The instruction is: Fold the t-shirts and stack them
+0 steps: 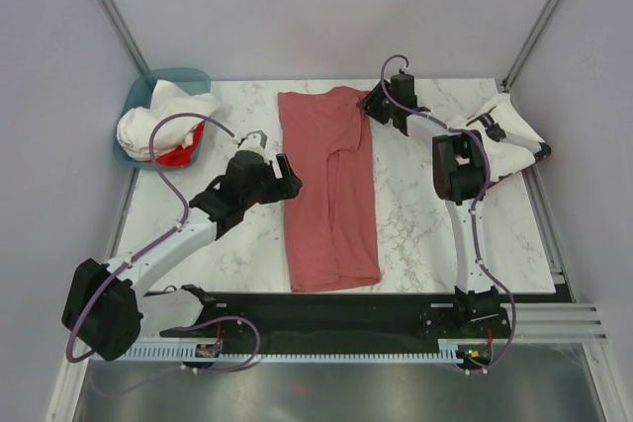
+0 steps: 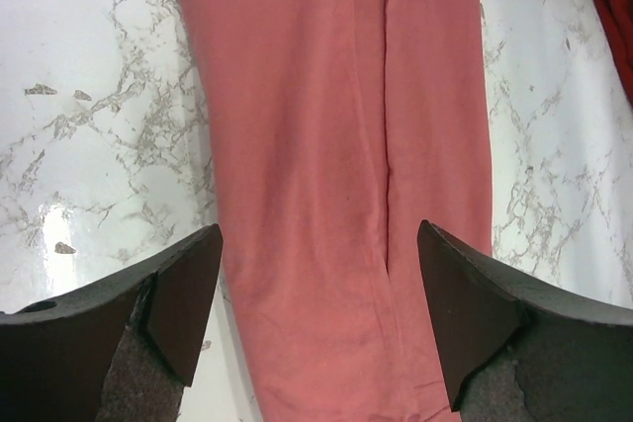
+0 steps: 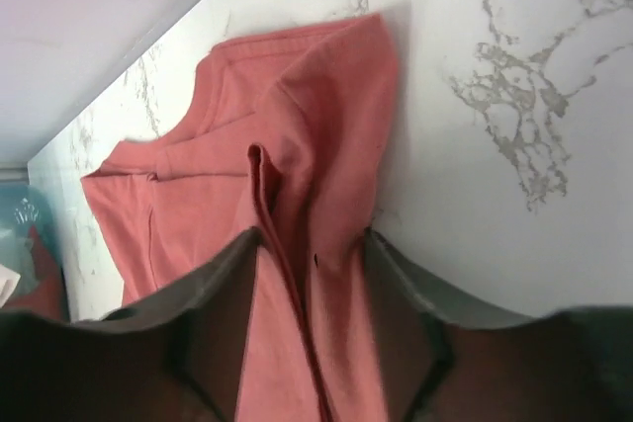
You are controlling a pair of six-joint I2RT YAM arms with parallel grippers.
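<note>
One salmon t-shirt (image 1: 329, 200), folded lengthwise, has a collar-corner ridge between the jaws of the right gripper (image 3: 312, 244), grip uncertain. The left gripper (image 2: 318, 254) hangs open above its middle. Likely next: open the right gripper wider, then draw back.

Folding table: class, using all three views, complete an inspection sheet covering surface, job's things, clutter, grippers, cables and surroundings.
Surface: table, white marble pattern, glossy.
Job's things: salmon shirt folded lengthwise at the centre; white shirt folded on a folded red one at the right edge; heap of white and red shirts in the basket.
Clutter: teal basket at the far left corner.
Grippers: left gripper open above the salmon shirt, holding nothing; right gripper has its jaws either side of a raised fold at the shirt's far end, grip not certain.
Cables: purple cables looped loosely along both arms.
Surroundings: plain walls; metal frame posts in the far corners.
</note>
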